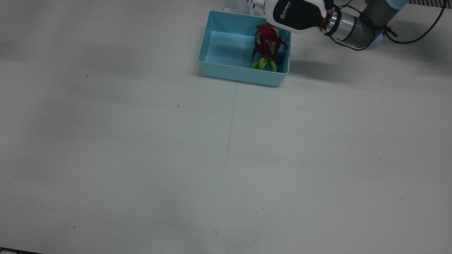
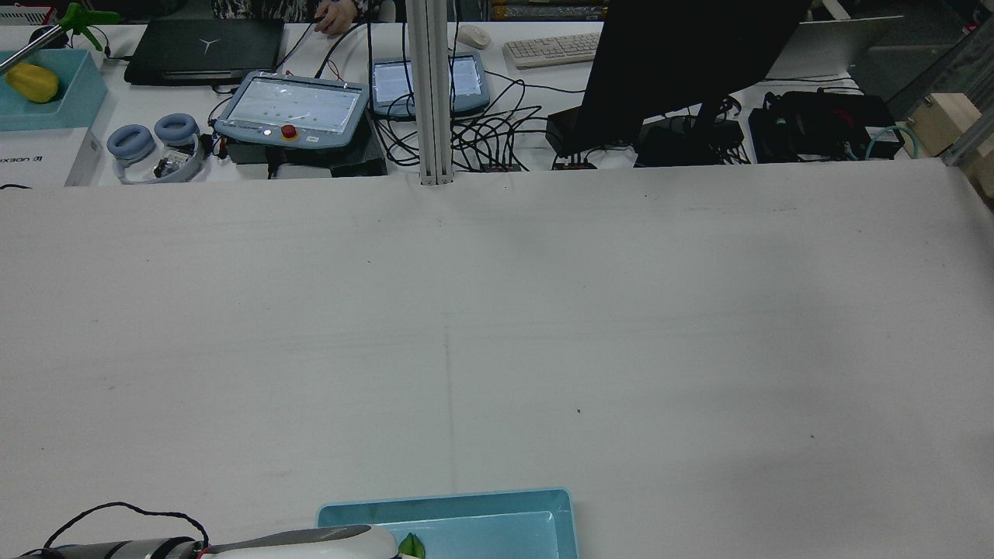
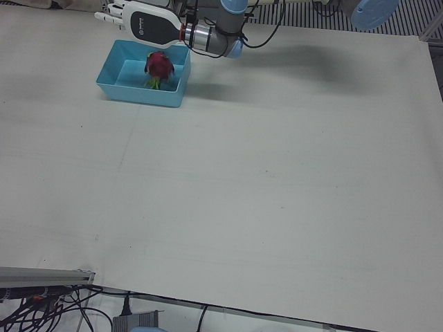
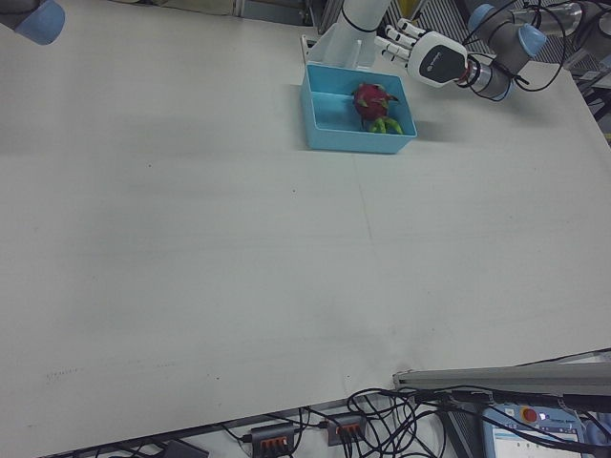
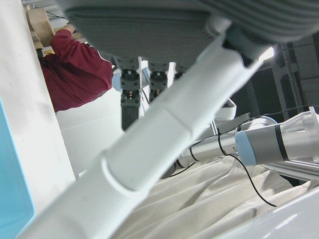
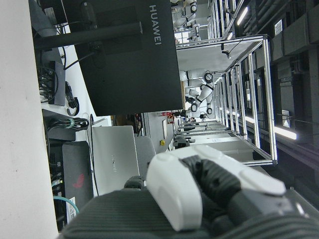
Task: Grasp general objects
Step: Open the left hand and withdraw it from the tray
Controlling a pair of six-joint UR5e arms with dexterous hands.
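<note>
Here the left hand (image 4: 420, 50) hovers, fingers spread, above the dragon fruit (image 1: 269, 42).

We see a broad white table (image 2: 497, 326) with a faint seam down its middle. At the bottom edge sits a shallow light-blue plastic bin (image 2: 466, 514), cut off by the frame, with a small green leaf tip (image 2: 411, 546) poking up inside it. Just left of the leaf lies the white-shelled left hand (image 2: 311, 542); we cannot tell how its fingers stand. Beyond the table's far edge are a grey teach pendant with a red button (image 2: 291, 109), blue padded headphones (image 2: 151, 144) and a large black monitor (image 2: 683, 62).
</note>
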